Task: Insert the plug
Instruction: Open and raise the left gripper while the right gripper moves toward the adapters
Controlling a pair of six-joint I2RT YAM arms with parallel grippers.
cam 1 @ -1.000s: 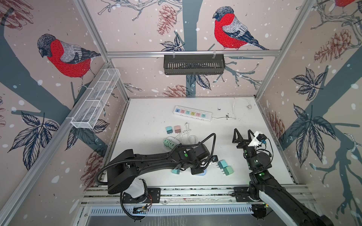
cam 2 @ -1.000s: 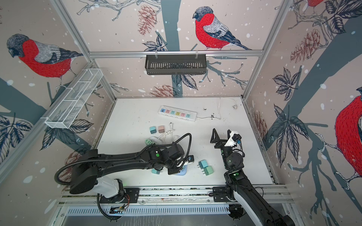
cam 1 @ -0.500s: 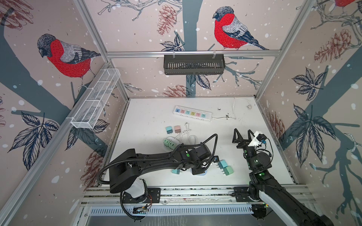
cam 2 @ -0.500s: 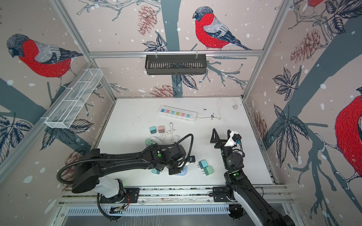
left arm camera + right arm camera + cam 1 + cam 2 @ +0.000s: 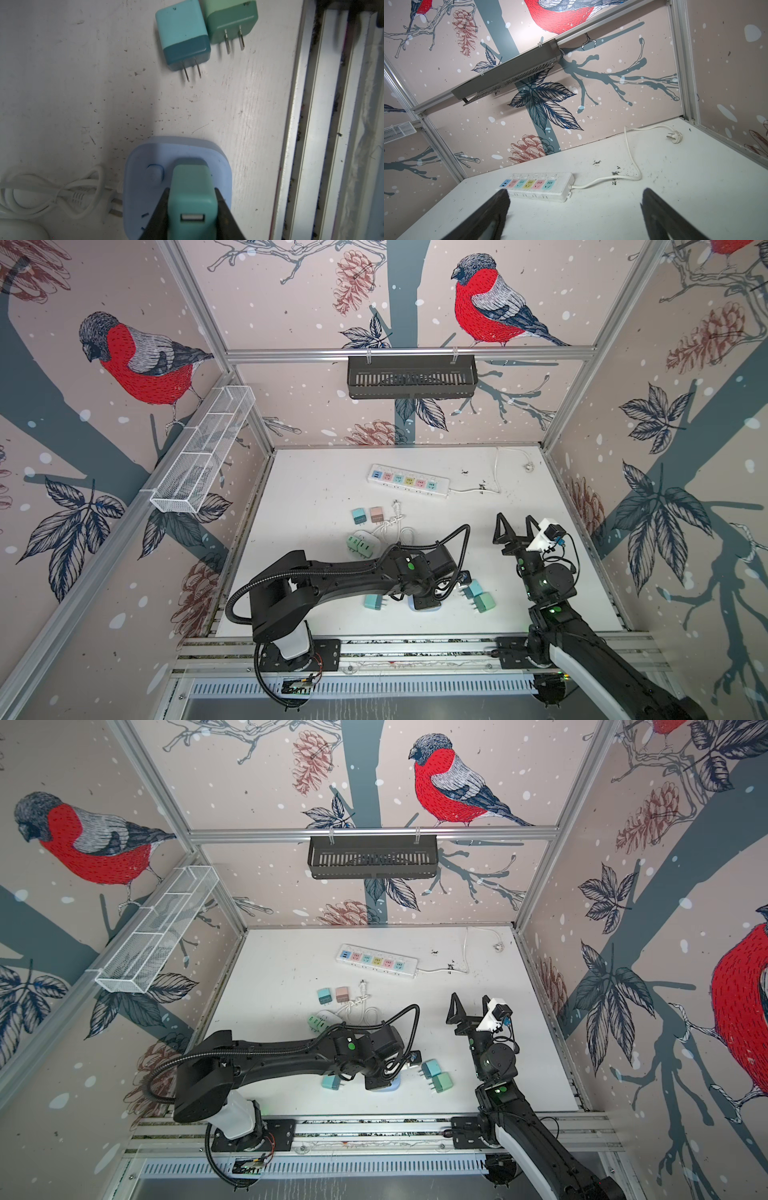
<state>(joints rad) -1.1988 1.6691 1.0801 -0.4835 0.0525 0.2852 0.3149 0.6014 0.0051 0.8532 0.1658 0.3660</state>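
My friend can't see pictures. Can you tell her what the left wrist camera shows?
The left gripper pinches a mint plug standing on a blue socket block. Nearby, a teal plug and a green plug lie side by side on the white table, prongs showing, and a white cable lies beside the block.

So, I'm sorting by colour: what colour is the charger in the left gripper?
The charger is teal green; the left wrist view shows it best.
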